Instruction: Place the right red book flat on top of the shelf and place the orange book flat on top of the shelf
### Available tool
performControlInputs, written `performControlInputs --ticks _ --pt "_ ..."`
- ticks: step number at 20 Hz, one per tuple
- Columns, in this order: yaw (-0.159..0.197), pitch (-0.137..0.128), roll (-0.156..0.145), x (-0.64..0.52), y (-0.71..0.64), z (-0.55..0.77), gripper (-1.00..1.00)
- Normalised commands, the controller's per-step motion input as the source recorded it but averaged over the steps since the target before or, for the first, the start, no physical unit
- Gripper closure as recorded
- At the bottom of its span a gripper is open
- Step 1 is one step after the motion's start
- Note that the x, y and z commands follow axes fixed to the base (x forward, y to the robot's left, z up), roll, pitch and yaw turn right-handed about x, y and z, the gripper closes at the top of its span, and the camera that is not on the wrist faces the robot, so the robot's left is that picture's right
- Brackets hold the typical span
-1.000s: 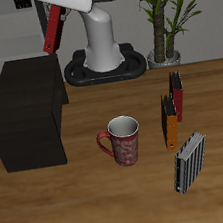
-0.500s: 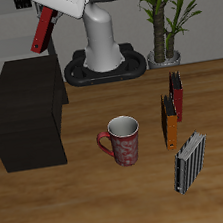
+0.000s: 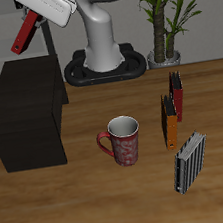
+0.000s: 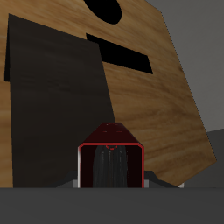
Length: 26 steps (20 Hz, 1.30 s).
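Observation:
My gripper (image 3: 39,15) is shut on the right red book (image 3: 23,34), a bright red hardcover. It holds the book tilted in the air, high above the back edge of the shelf (image 3: 23,112), a low black cabinet with a flat top. In the wrist view the red book (image 4: 112,157) hangs close below the camera, with the shelf's black top (image 4: 52,114) under it. The orange book (image 3: 169,122) stands upright on the table, beside a darker red book (image 3: 177,91).
A red patterned mug (image 3: 123,140) stands mid-table. A black-and-white striped book (image 3: 189,163) leans near the front edge. A potted plant (image 3: 165,14) and the robot's base (image 3: 104,64) stand at the back.
The gripper has carried the red book sideways and slightly up, away from the robot's base, until it is over the shelf's back edge. Nothing else has moved.

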Motion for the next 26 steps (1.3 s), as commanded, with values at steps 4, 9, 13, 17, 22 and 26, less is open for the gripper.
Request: performControlInputs --ticks 4,9,13,17,22,26 --pt "-0.028 0.03 -0.098 0.0 -0.38 -0.1 1.0" --pt "-0.02 0.056 -0.044 0.11 -0.21 -0.25 1.0" --pt "-0.008 0.066 -0.015 0.2 0.06 -0.28 1.0" --pt "-0.009 0.208 0.297 0.45 0.42 -0.56 -1.0" --pt "-0.021 0.093 0.129 0.17 0.34 -0.17 -1.0" --pt "0.009 0.051 0.216 0.22 0.71 -0.11 -1.0"
